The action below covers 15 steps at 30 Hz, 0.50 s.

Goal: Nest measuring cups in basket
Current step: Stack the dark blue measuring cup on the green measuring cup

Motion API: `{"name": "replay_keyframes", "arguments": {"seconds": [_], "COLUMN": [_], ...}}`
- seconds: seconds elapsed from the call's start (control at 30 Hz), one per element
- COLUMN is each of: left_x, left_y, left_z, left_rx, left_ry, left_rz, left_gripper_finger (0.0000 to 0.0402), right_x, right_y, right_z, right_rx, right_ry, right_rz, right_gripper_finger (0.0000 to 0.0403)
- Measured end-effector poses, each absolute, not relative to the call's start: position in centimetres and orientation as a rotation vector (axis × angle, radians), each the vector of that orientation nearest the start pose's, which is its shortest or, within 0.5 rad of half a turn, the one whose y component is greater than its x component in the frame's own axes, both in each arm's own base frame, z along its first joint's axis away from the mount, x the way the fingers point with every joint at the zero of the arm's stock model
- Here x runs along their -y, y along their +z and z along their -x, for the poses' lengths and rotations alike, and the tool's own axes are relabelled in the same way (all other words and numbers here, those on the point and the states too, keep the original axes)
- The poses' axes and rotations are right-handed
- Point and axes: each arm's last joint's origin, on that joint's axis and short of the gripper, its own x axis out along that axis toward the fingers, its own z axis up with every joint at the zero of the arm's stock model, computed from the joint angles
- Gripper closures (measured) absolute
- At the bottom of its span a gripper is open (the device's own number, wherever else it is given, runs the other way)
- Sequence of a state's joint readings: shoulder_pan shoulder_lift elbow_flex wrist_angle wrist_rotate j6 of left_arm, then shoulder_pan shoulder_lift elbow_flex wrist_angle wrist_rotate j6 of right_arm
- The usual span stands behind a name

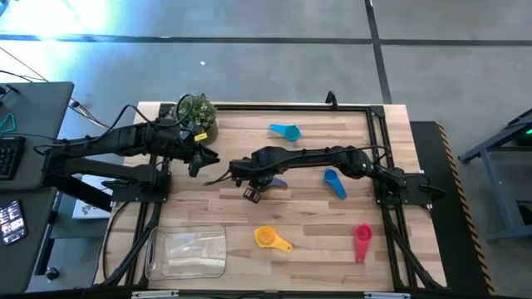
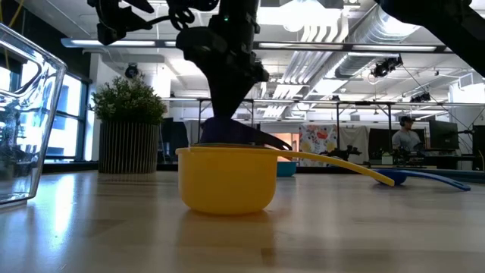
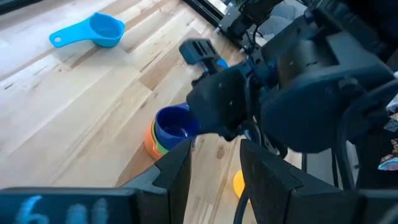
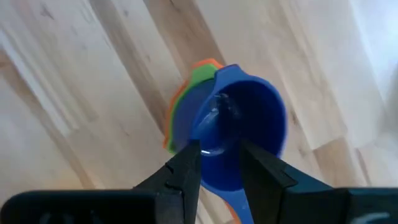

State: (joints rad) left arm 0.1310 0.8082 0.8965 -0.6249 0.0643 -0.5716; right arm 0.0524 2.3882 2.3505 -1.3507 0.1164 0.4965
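1. Four loose measuring cups lie spread on the counter [image 1: 224, 195], as seen from above: a light blue cup [image 1: 285, 131] near the far edge, a mid-blue cup [image 1: 335, 183] right of centre, a yellow cup [image 1: 272, 239] toward the near edge, and a red cup [image 1: 362, 241] at the near right.
2. A nested stack sits near the counter's centre, under my right gripper [image 1: 252, 193]. My right wrist view shows a dark blue cup [image 4: 239, 124] uppermost, with a green cup [image 4: 198, 81] and an orange cup [image 4: 204, 63] rimming out beneath it.
3. A purple cup [image 1: 278, 183] shows just beside my right gripper from above; I think it belongs to the same stack, but the arm covers most of it.
4. My right jaws stand over the dark blue cup's near rim, one finger on each side of the wall. Whether they actually pinch it I cannot tell.
5. My left gripper [image 1: 199, 158] hangs over the counter's far left, just beside the potted plant [image 1: 197, 112], pointed toward the stack. Its jaws stand partly apart with nothing between them.
6. The basket [image 1: 187, 251] rests at the near left corner of the counter, well apart from the stack. No cup is in it.
7. The low view shows a person [image 2: 407, 136] seated in the room behind.
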Motion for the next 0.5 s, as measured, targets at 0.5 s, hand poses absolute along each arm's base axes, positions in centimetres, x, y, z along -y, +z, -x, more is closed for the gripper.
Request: {"name": "replay_keyframes", "arguments": {"seconds": [0.5], "left_x": [-1.9], "left_y": [32.6], "left_z": [-15.8], "left_rx": [-0.502], "left_ry": [0.220], "left_rz": [0.609], "left_gripper_finger": [0.0273], "right_x": [-2.1], "right_y": [22.4], "right_z": [-47.7], "right_rx": [-1.353], "right_ry": [-0.433], "right_rz": [-0.326], "right_gripper_finger": [0.0304]}}
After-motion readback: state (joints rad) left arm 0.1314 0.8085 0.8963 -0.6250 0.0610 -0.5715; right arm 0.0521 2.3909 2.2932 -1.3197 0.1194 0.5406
